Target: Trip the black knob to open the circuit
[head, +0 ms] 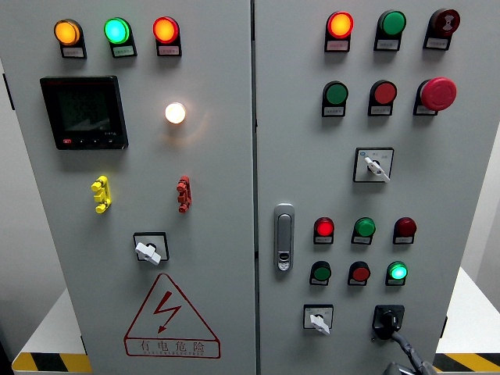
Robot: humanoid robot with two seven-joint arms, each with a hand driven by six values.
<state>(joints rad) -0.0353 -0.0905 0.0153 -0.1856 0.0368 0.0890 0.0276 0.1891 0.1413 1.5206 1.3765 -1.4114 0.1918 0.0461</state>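
A: Below the green lamp (398, 272) that glows at the lower right of the cabinet's right door (355, 187), there's the black knob (387, 319), sitting in its dark square plate. That's the one to trip.

B: And the hand?

A: The right hand (400, 351) comes up from the bottom edge, under that lamp and a little to the right. Only a grey finger or two show, running up to the knob's lower edge. They look to be touching it, but whether the fingers are pinching the knob or just resting against it, I cannot tell; most of the hand is cut off.

B: The left one?

A: Not in view at all.

B: So which step is this?

A: I'd judge the reach is done and the grip is being settled. The lamp is lit, so I'd guess the circuit isn't open yet.

B: What's next, then?

A: A firm hold on the knob's handle, then a twist, taking care not to brush the white selector (318, 319), which sits lower left of the lamp
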